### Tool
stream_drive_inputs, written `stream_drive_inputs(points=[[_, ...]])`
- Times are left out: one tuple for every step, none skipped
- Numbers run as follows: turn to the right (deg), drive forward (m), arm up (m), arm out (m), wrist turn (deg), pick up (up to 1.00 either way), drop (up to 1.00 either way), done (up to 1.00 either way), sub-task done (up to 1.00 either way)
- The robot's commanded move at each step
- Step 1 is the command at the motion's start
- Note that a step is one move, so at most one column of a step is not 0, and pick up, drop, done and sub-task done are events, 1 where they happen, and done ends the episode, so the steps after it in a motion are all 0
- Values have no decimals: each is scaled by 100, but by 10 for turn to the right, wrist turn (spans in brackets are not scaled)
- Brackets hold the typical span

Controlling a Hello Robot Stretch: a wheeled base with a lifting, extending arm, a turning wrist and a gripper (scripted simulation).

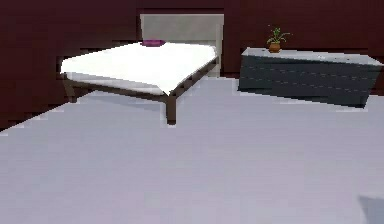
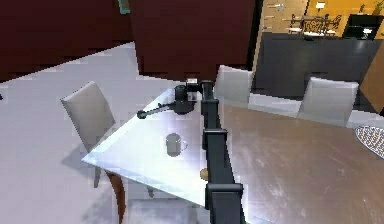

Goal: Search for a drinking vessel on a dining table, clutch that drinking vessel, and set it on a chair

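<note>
Arm side view: a glossy dining bench (image 2: 290, 160) fills the lower right, and the dark arm (image 2: 215, 150) runs across it from the bottom edge toward the bench's far corner at the view's left. At the arm's end the pincer (image 2: 143, 114) reaches out by that corner, its thin fingers pointing toward the bench's left edge. Only bare benchtop and floor lie behind its tip, so it holds nothing; how its fingers are set I cannot tell. A small grey cup (image 2: 174, 144) stands upright on the bench, between the arm and the left edge, apart from the pincer. A small brownish thing (image 2: 204, 174), too small to name, lies just beside the arm. A pale chair (image 2: 88, 110) stands at the bench's left edge; a second chair (image 2: 233, 85) and a third chair (image 2: 328, 100) stand along its far edge. A round patterned mat (image 2: 372, 138) lies at the bench's right end.

In the forward view a white-sheeted bed (image 1: 140, 65) carries a purple cushion (image 1: 152, 43) at its head, and a dark grey dresser (image 1: 310, 75) bears a potted plant (image 1: 275, 40) at its left end
</note>
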Motion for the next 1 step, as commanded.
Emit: stream_drive_inputs(points=[[0,0,0,0,300,0,0,0,0]])
